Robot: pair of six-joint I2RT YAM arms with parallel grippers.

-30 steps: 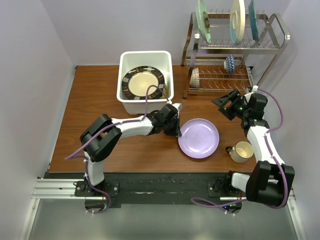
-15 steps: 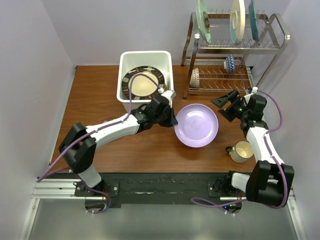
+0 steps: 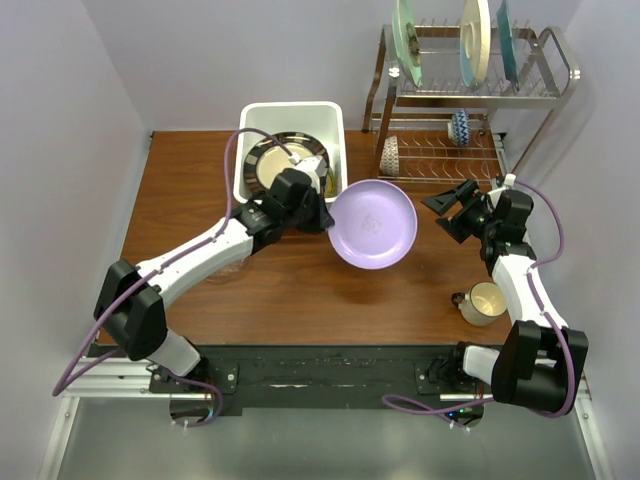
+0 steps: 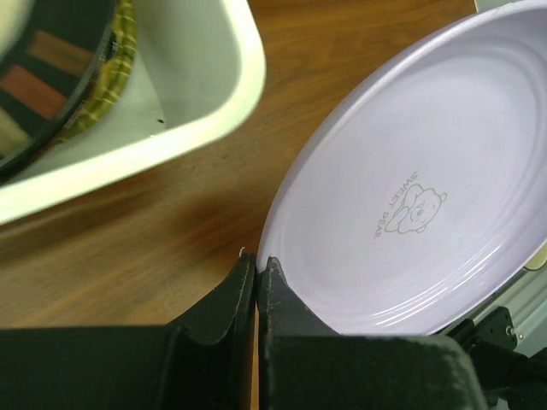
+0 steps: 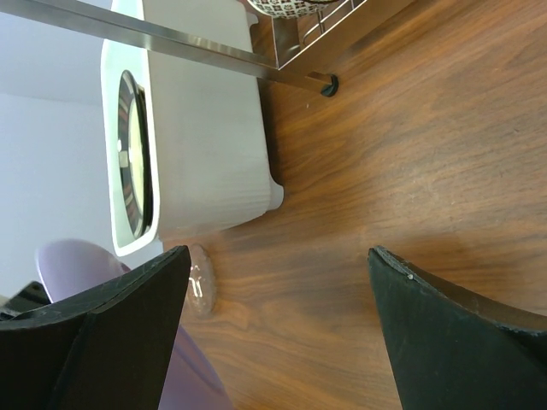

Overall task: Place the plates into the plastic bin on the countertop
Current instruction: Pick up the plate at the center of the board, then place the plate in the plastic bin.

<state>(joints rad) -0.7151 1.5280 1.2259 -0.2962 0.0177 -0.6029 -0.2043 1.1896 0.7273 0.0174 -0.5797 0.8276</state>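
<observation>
The lilac plate (image 3: 372, 223) now hangs closer to the plastic bin (image 3: 243, 150); the left gripper (image 3: 327, 214) clamps its left rim (plate jutting rightward), and the right gripper (image 3: 441, 214) stands open, empty.

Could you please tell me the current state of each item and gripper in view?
Lilac round plate: clamped by its rim, held beside the bin, not yet inside.
White rectangular plastic bin: holds two plates.
Black-rimmed striped plate: lying in the bin.
Left gripper: shut on the lilac plate's rim.
Right gripper: open, empty.
Small cream mug: upright on the wooden countertop.
Three large plates: standing on edge in the metal wire rack.
</observation>
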